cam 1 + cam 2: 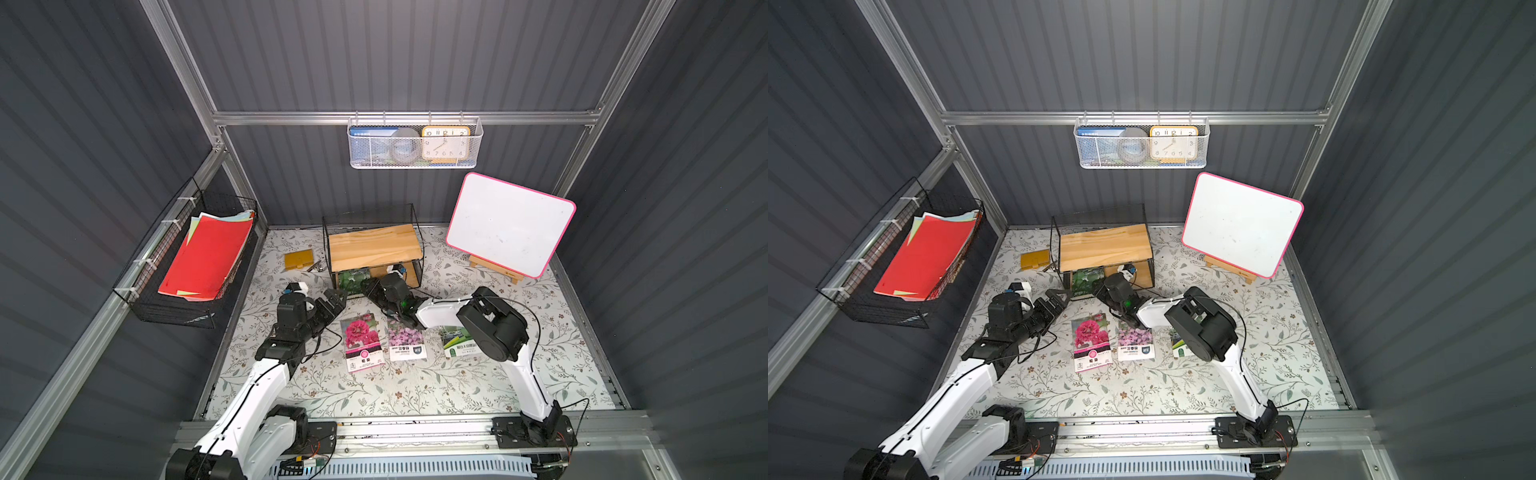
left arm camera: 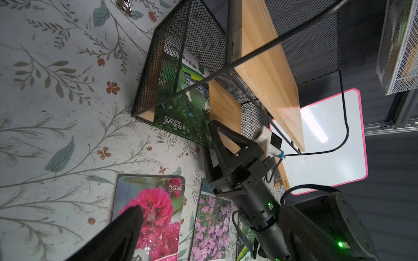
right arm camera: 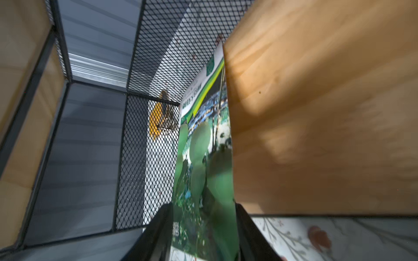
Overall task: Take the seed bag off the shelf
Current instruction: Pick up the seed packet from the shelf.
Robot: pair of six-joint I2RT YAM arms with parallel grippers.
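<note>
Right gripper [image 2: 209, 133] straddles seed bag's [image 2: 183, 106] near edge on shelf's [image 1: 376, 247] lower board, not visibly clamped (bag lengthwise inward); left gripper [image 1: 334, 301] agape beside shelf.

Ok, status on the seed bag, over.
Right gripper straddles green seed bag edge, grip unclear. Left gripper open, empty. Bag on shelf lower board, front edge overhanging. Nothing blocking.

Glossy seed bag [image 2: 183, 108], wooden shelf [image 2: 264, 67]

"花沃里" on pink-flower seed packet [image 2: 149, 217]
</note>
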